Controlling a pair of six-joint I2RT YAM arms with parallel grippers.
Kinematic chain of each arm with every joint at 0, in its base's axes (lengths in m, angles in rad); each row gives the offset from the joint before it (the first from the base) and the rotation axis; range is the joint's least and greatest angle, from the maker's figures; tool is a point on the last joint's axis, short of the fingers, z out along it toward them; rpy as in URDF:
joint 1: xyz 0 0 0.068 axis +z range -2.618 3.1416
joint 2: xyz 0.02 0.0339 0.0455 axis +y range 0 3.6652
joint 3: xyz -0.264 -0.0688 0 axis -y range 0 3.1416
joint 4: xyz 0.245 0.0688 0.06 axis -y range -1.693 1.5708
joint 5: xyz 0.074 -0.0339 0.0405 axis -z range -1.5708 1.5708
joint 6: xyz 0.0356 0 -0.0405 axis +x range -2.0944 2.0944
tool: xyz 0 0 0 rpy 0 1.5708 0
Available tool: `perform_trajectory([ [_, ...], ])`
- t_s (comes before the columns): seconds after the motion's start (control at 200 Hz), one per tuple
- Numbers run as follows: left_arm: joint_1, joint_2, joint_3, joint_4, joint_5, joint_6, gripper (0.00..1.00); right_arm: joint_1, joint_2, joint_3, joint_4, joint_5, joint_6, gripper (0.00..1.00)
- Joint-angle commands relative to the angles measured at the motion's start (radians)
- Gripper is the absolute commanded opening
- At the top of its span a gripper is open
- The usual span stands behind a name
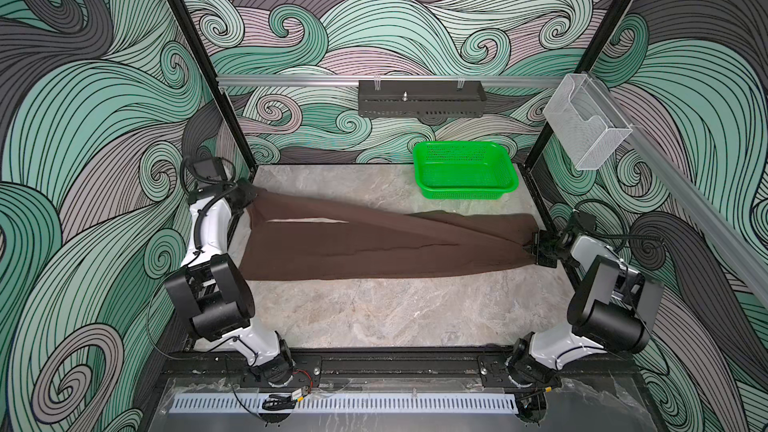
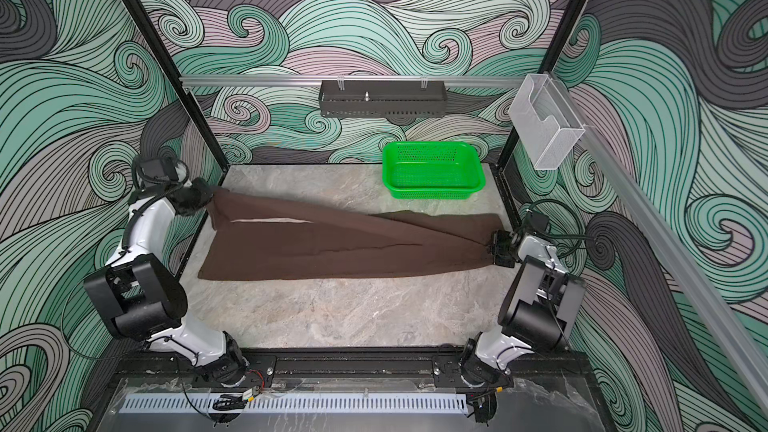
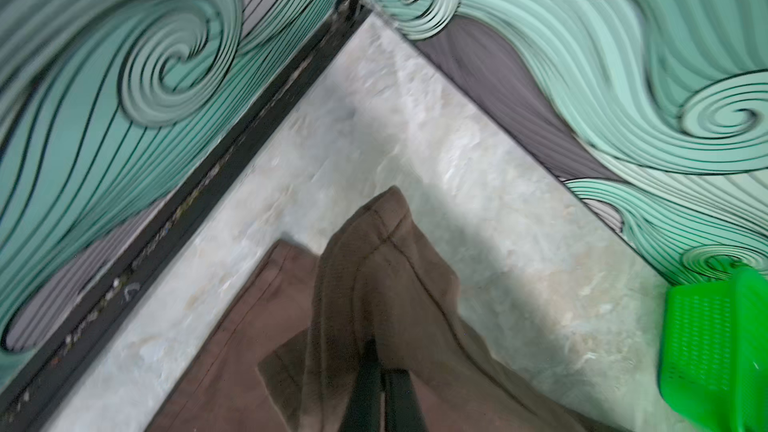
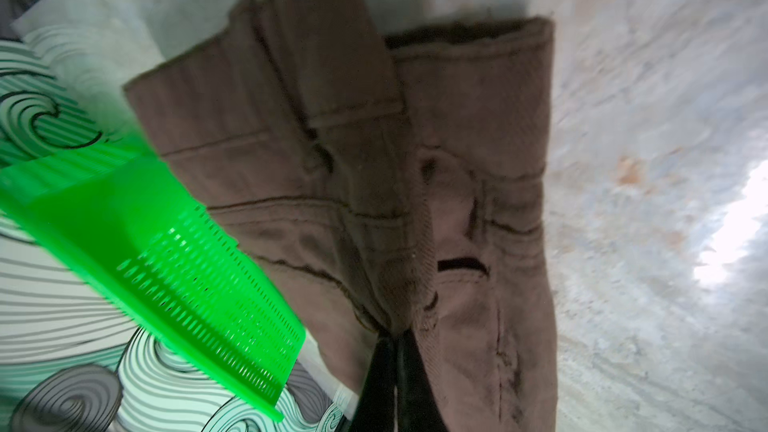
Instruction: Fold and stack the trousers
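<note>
Across the surface (image 1: 374,317), the trousers (image 1: 374,243) stretch side to side, long axis running arm to arm: left tool (image 1: 248,198) pinches the far-left end, right tool (image 1: 535,246) pinches the right end, cloth sagging flat between them.

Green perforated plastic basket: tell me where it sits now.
In both top views the green perforated plastic basket sits at the far right corner of the marble table, beyond the dark brown trousers.
</note>
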Motion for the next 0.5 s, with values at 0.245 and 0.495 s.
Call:
perform_trajectory([
  [0.245, 0.016, -0.117, -0.378, -0.023, -0.225, 0.028, 0.00, -0.047, -0.027, -0.153, 0.020, 0.066, -0.059, 0.00],
  [0.495, 0.036, -0.143, -0.416, -0.032, -0.325, -0.004, 0.00, -0.082, -0.021, -0.183, 0.020, 0.082, -0.092, 0.00],
])
